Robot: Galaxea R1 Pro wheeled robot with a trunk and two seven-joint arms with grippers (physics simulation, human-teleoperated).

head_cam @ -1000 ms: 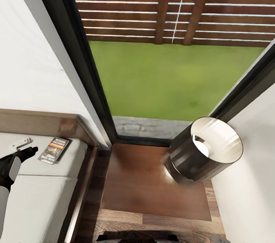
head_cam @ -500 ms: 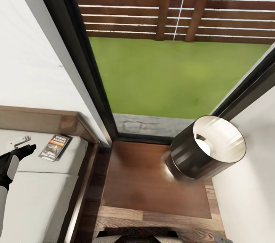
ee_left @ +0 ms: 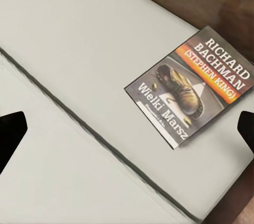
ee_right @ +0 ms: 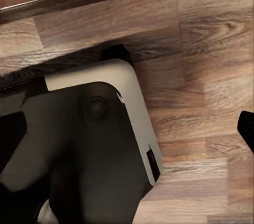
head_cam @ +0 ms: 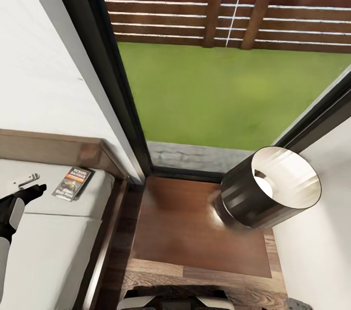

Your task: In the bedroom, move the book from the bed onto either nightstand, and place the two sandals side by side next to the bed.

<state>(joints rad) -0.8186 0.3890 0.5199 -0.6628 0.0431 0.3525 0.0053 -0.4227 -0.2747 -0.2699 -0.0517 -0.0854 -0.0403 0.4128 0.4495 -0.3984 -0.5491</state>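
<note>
The book (head_cam: 73, 183), a thin dark paperback with an orange band, lies flat on the pale mattress of the bed (head_cam: 53, 242), near the wooden headboard and the bed's right edge. My left gripper (head_cam: 32, 185) hovers open just left of it. In the left wrist view the book (ee_left: 190, 86) lies ahead of my open left gripper (ee_left: 127, 131), off to one side and outside the fingers. The nightstand (head_cam: 195, 232), with a glossy brown top, stands right of the bed. My right gripper (ee_right: 127, 131) hangs open and empty over my own base. The sandals are out of view.
A dark cylindrical lamp (head_cam: 270, 188) occupies the nightstand's right half. A tall dark-framed window (head_cam: 224, 90) showing grass and a slatted fence lies straight ahead, with white walls on both sides. My base (ee_right: 90, 145) rests on the wood-plank floor (ee_right: 211, 49).
The head view has shifted slightly, carrying the book, nightstand and lamp a little across the picture. My left gripper stays open just short of the book.
</note>
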